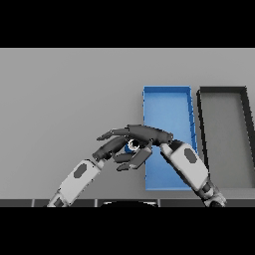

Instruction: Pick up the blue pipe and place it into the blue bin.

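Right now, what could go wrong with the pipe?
1. Both hands crowd round the pipe: the right hand lies over it and the left hand reaches in beside it, so their fingers might bump and knock it loose.
2. The pipe is left of the blue bin, by its left wall; it could catch on that wall or fall outside.

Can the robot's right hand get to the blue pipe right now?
Probably yes. The right hand already lies over the blue pipe, just left of the blue bin. The left hand crowds in from the other side, so both meet there, but nothing blocks the right.
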Available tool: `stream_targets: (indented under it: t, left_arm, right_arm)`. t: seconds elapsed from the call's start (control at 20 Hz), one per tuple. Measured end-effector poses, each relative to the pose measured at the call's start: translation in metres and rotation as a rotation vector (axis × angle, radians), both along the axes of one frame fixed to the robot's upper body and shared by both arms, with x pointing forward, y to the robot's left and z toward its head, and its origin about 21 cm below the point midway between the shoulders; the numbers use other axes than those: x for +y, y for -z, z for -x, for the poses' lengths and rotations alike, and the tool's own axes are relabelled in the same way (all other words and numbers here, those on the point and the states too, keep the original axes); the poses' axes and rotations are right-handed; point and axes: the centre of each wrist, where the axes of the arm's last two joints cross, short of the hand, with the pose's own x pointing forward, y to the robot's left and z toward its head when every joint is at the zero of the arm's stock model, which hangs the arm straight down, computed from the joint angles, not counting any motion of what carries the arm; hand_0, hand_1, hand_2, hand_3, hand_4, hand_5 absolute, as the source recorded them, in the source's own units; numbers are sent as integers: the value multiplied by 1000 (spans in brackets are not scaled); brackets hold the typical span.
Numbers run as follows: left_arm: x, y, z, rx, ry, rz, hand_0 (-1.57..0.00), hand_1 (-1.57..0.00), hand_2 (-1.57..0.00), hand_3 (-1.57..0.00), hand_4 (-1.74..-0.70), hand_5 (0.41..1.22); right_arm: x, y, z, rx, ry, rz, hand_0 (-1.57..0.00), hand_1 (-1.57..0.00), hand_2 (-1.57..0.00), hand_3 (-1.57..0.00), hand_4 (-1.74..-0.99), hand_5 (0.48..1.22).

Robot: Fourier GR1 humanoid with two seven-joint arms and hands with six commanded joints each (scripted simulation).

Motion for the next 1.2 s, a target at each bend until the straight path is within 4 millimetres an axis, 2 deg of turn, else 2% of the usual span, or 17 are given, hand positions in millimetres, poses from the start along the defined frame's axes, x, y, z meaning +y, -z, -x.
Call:
stream_targets:
  t: [0.05,0.15,0.2,0.25,0.35,0.45,0.55,0.7,0.75,0.8,0.9,0.95,1.05,1.2]
  left_arm:
    - [5,-3,-1,-35,4,-55,-1571,-1536,-1571,-1121,-1647,1221]
    - [5,-4,3,-35,-7,-48,-1571,-1548,-1571,-1283,-1680,1221]
    - [1,-4,2,-29,-8,-24,-1571,-1553,-1571,-1340,-1692,1221]
    - [-2,-5,3,-12,2,-1,-1571,-1557,-1571,-1386,-1702,1221]
    - [3,-1,7,4,11,45,-1571,-1562,-1571,-1453,-1716,1221]
    - [1,-1,4,11,6,29,-1571,-1565,-1571,-1495,-1723,1221]
    - [2,-4,2,-19,12,31,-1571,-1567,-1571,-1523,-1727,1221]
    - [3,-5,0,-9,24,46,-1571,-1569,-1571,-1546,-1729,1221]
    - [5,-5,0,-15,21,46,-1571,-1569,-1571,-1442,-1724,1221]
    - [5,-5,2,-5,21,44,-1569,-1513,-1458,-1468,-1656,1221]
    - [4,-7,4,-40,13,6,-1045,-991,-950,-963,-1426,1221]
    - [5,-6,4,-44,19,-29,-836,-793,-760,-770,-1320,1221]
    - [7,-6,1,-75,57,-48,-535,-507,-486,-492,-1144,1221]
    - [4,-5,-2,-128,49,-94,-273,-259,-248,-252,-955,972]
  right_arm:
    - [3,-1,0,-13,-26,1,-694,-704,-708,-659,-1433,486]
    - [12,-3,-3,-17,-67,-56,-1010,-1016,-1019,-880,-1527,570]
    - [13,-5,-3,-6,-70,-63,-1122,-1127,-1129,-1018,-1498,638]
    - [11,-5,-4,18,-78,-79,-1212,-1216,-1218,-1128,-1474,755]
    - [12,0,-2,24,-94,-123,-1341,-1344,-1345,-1288,-1445,923]
    - [12,4,1,-18,-97,-114,-1424,-1425,-1426,-1390,-1435,1030]
    - [11,1,5,-51,-110,-109,-1477,-1478,-1478,-1455,-1445,1099]
    - [14,-1,4,-23,-119,-105,-1523,-1523,-1524,-1512,-1470,1158]
    - [15,-1,5,-7,-121,-113,-1532,-1533,-1533,-1523,-1475,1171]
    - [14,-1,3,-3,-123,-129,-1540,-1540,-1541,-1533,-1478,1181]
    - [15,0,2,-10,-125,-155,-1551,-1551,-1552,-1547,-1483,1195]
    - [14,1,4,-13,-114,-134,-1555,-1555,-1555,-1552,-1484,1201]
    - [11,-1,8,-14,-106,-138,-1561,-1561,-1561,-1559,-1486,1208]
    - [13,-3,8,-22,-72,-116,-1566,-1566,-1566,-1565,-1488,1214]
